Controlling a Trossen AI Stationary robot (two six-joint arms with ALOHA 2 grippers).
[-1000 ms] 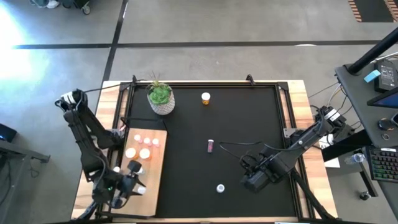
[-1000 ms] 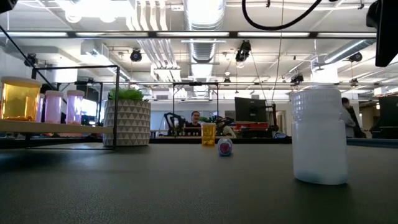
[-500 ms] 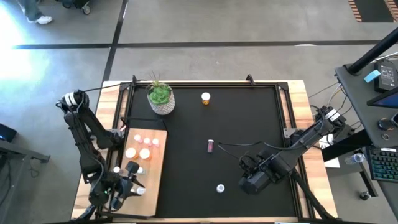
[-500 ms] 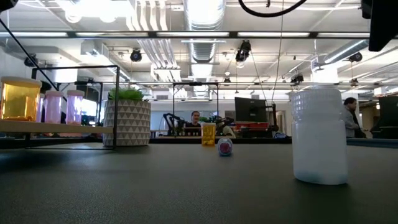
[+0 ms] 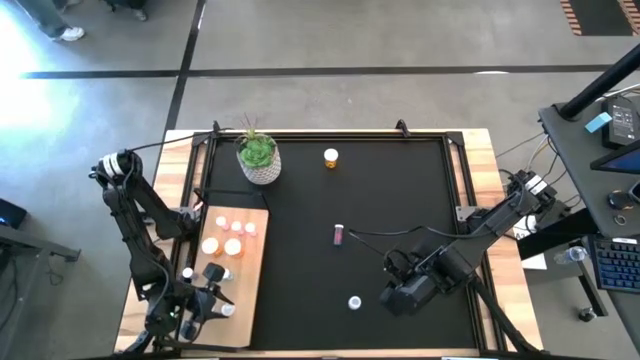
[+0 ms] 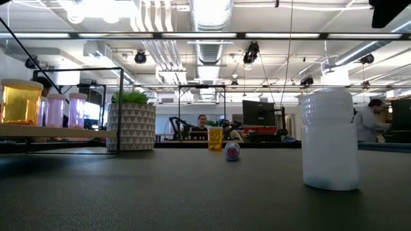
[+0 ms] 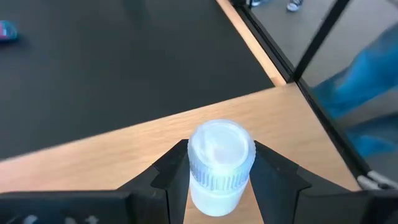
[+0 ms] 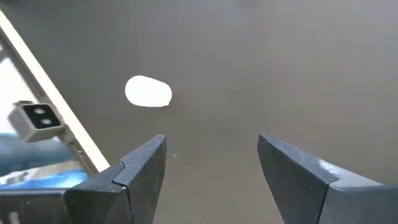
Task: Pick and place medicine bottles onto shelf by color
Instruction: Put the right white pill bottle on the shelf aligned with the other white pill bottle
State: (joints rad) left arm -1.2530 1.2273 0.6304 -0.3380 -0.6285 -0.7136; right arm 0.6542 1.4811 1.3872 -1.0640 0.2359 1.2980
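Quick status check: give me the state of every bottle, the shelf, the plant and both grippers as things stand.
Left gripper: shut on white-capped clear bottle, over the light-wood shelf board.
Right gripper: open, empty, above the black mat.
White bottle on mat: upright, untouched.
Maroon bottle: lying on its side.
Orange bottle: upright on mat.
Bottles on shelf: standing.
Potted green plant: upright.

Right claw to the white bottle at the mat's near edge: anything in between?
Nothing visible. The right claw is open and faces the white bottle across bare black mat; no other bottle lies between them.
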